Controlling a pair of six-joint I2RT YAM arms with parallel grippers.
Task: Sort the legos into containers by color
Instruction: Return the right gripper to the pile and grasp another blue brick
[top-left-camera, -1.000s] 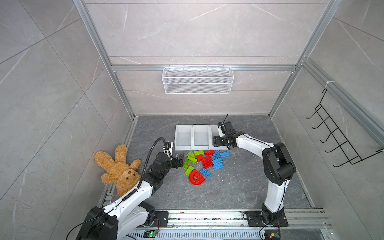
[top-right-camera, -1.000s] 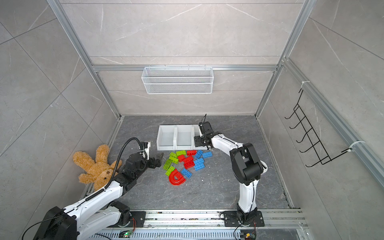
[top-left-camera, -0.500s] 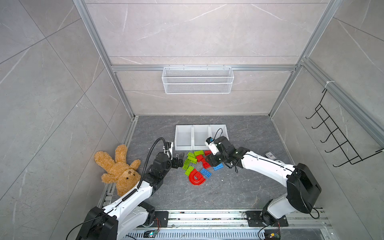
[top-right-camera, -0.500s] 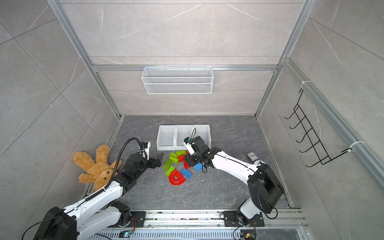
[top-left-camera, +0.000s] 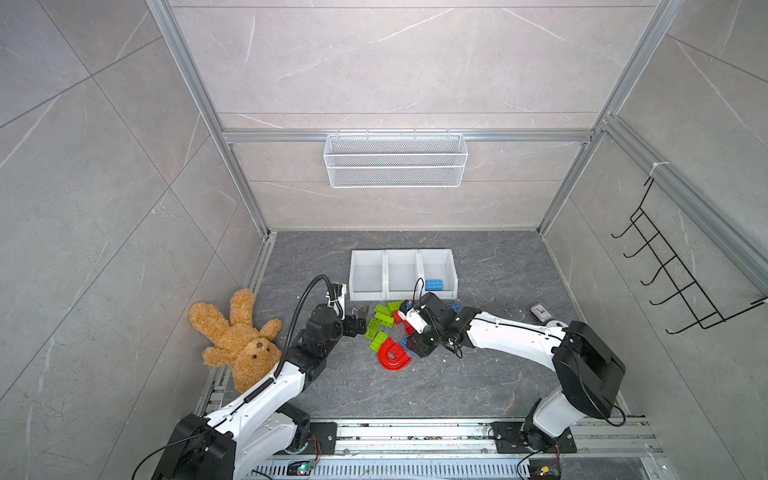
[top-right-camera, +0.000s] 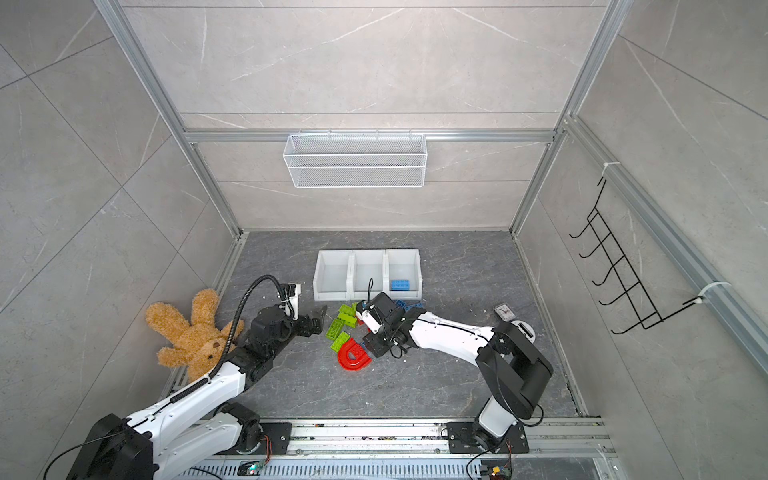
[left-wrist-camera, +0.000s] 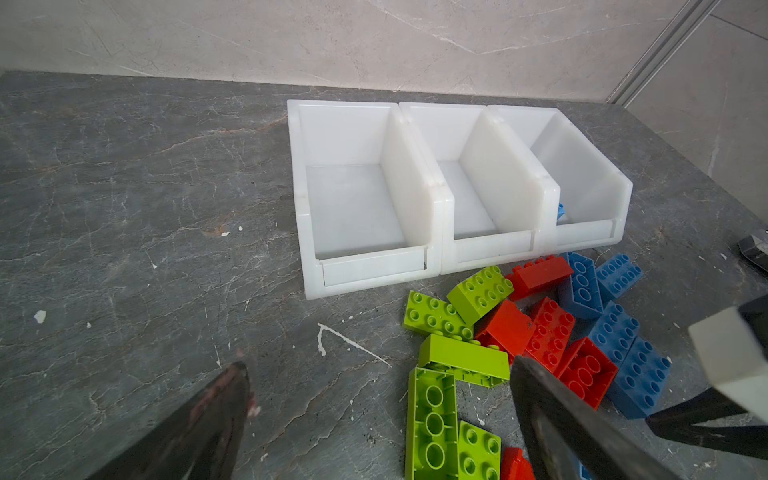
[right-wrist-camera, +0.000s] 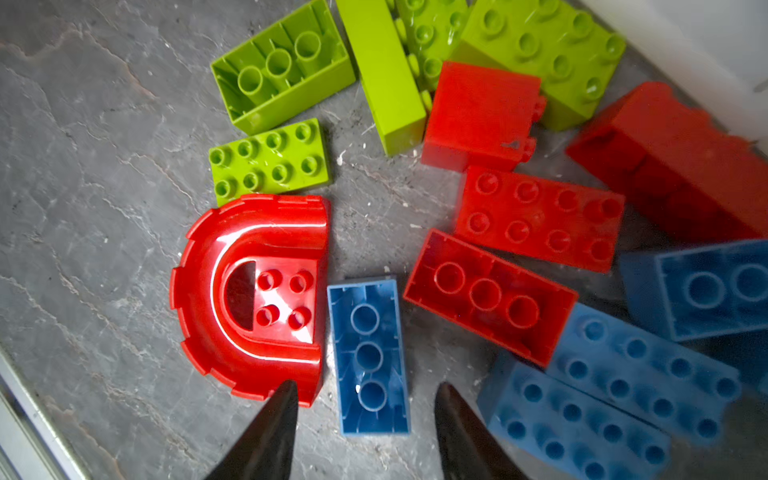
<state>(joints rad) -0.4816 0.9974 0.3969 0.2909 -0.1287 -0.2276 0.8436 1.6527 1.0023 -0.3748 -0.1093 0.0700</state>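
Observation:
Green (top-left-camera: 380, 324), red and blue legos lie in a pile in front of three white containers (top-left-camera: 368, 293). One blue brick (top-left-camera: 434, 285) (top-right-camera: 400, 284) lies in the right container (top-left-camera: 452, 270); the other two show nothing inside. My right gripper (right-wrist-camera: 365, 395) (top-left-camera: 407, 347) hangs open over the pile, its fingertips (right-wrist-camera: 286, 399) either side of an upturned blue brick (right-wrist-camera: 368, 357) without touching it. A red arch piece (right-wrist-camera: 249, 299) (top-left-camera: 392, 357) lies next to that brick. My left gripper (left-wrist-camera: 378, 370) (top-left-camera: 360, 320) is open and empty, just left of the green bricks (left-wrist-camera: 461, 357).
A brown teddy bear (top-left-camera: 237, 336) lies at the left wall beside my left arm. A small clock-like device (top-left-camera: 540, 311) sits on the floor at the right. A wire basket (top-left-camera: 395, 160) hangs on the back wall and a black hook rack (top-left-camera: 673, 274) on the right wall.
My right arm has come back from the right container to the front of the pile, and its jaws have narrowed. A blue brick now shows in that container. The left arm is unchanged.

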